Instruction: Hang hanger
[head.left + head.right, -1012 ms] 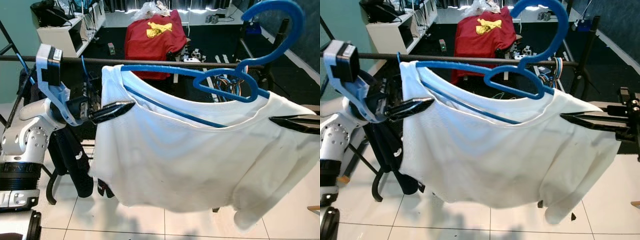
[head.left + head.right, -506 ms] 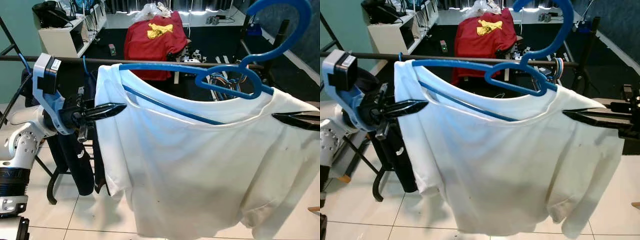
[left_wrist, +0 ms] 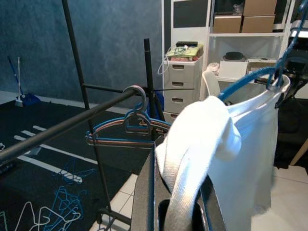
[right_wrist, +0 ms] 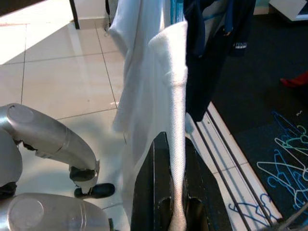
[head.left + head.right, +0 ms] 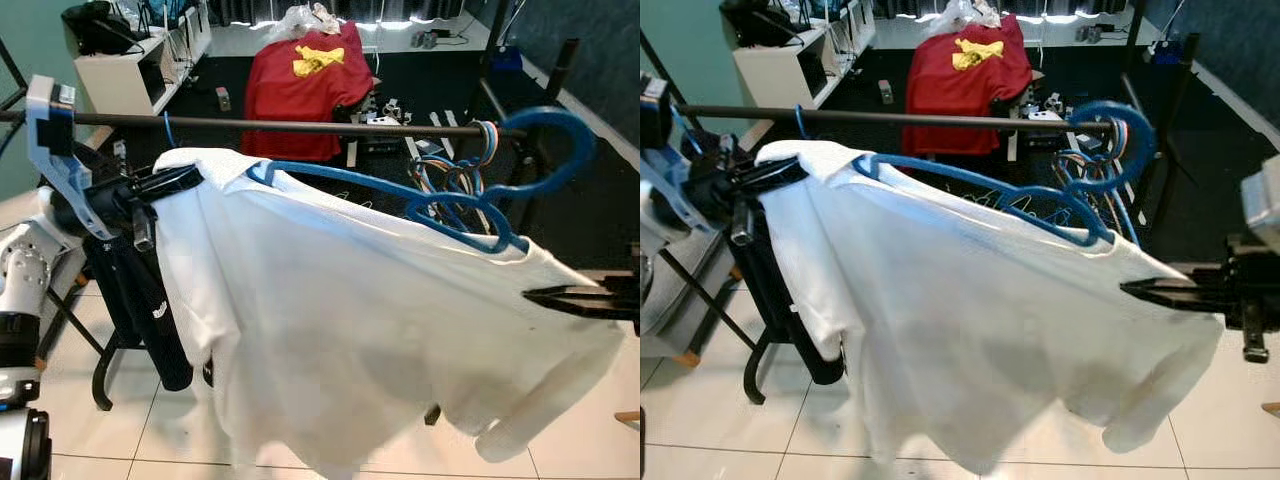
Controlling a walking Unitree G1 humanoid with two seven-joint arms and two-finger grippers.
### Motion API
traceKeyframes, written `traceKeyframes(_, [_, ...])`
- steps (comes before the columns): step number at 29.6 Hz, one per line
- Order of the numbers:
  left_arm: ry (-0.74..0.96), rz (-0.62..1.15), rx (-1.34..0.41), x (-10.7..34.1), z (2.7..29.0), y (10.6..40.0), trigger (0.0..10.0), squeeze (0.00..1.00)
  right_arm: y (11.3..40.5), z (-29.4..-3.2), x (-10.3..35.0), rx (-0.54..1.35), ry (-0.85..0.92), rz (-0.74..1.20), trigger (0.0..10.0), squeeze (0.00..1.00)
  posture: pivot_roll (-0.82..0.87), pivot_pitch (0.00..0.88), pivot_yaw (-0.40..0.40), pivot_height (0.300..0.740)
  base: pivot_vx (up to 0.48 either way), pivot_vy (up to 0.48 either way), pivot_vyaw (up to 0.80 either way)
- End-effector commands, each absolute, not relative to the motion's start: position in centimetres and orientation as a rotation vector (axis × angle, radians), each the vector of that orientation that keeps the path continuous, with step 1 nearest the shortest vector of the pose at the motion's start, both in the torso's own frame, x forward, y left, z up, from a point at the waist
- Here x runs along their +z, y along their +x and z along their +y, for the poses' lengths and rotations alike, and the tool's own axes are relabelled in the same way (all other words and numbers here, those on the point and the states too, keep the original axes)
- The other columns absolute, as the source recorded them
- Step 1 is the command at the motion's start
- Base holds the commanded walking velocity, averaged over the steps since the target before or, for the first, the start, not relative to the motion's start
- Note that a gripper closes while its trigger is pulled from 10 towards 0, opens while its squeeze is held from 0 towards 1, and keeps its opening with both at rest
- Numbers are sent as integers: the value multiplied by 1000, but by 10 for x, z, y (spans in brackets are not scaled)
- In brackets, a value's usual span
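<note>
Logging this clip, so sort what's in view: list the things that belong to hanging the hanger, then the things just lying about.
Job in hand:
blue plastic hanger
white T-shirt on it
dark metal rail
left gripper and right gripper, each clamped on a shoulder of the shirt

Lying about:
red T-shirt
spare hangers on the rail
black garment

We note a dark horizontal metal clothes rail [image 5: 300,125] crossing the scene, carried at its right end by a black upright post [image 5: 545,100]. A cluster of thin coloured wire hangers [image 5: 455,170] hangs on the rail near that end. The hook of the blue plastic hanger [image 5: 540,135] sits at the rail's right end; we cannot tell whether it rests on the rail. A dark garment [image 5: 140,300] hangs under the left part. The rack stands on pale floor tiles [image 5: 120,430], bordering a black mat [image 5: 420,90] on which a red cloth with a yellow cloth on top lies draped.
</note>
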State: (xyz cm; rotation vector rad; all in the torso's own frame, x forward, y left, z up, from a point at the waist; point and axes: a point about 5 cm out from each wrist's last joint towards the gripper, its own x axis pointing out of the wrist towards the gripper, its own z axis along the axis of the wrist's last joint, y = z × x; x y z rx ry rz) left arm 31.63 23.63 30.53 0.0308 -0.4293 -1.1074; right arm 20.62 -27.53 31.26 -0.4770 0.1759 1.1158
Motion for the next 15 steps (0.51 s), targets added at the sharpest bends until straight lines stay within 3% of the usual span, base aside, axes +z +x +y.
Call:
traceKeyframes(1, [21, -463, -1031, 315, 252, 315, 1216, 0, 204, -272, 314, 1129, -491, 170, 0, 0, -77, 76, 17, 740, 0, 0, 0])
traceKeyframes(6, [4, -430, -991, 307, 248, 322, 1882, 0, 198, -265, 329, 1189, -439, 48, 0, 0, -77, 77, 18, 740, 0, 0, 0])
traceKeyframes(8, [-55, -368, -894, 293, 243, 336, 2745, 0, 193, -260, 339, 1233, -425, -25, 0, 0, -81, 80, 22, 740, 0, 0, 0])
traceKeyframes(10, [-85, -344, -859, 288, 241, 341, 2745, 0, 192, -259, 341, 1240, -425, -45, 0, 0, -81, 80, 22, 740, 0, 0, 0])
traceKeyframes(11, [-118, -314, -800, 281, 239, 348, 3412, 0, 190, -258, 344, 1248, -424, -64, 0, 0, -81, 81, 23, 740, 0, 0, 0])
traceKeyframes(13, [-205, -271, -699, 270, 237, 360, 2784, 0, 189, -258, 346, 1257, -425, -79, 0, 0, -83, 85, 24, 740, 0, 0, 0])
traceKeyframes(15, [-304, -223, -611, 255, 234, 369, 2824, 0, 190, -257, 347, 1256, -428, -87, 0, 0, -83, 85, 24, 740, 0, 0, 0])
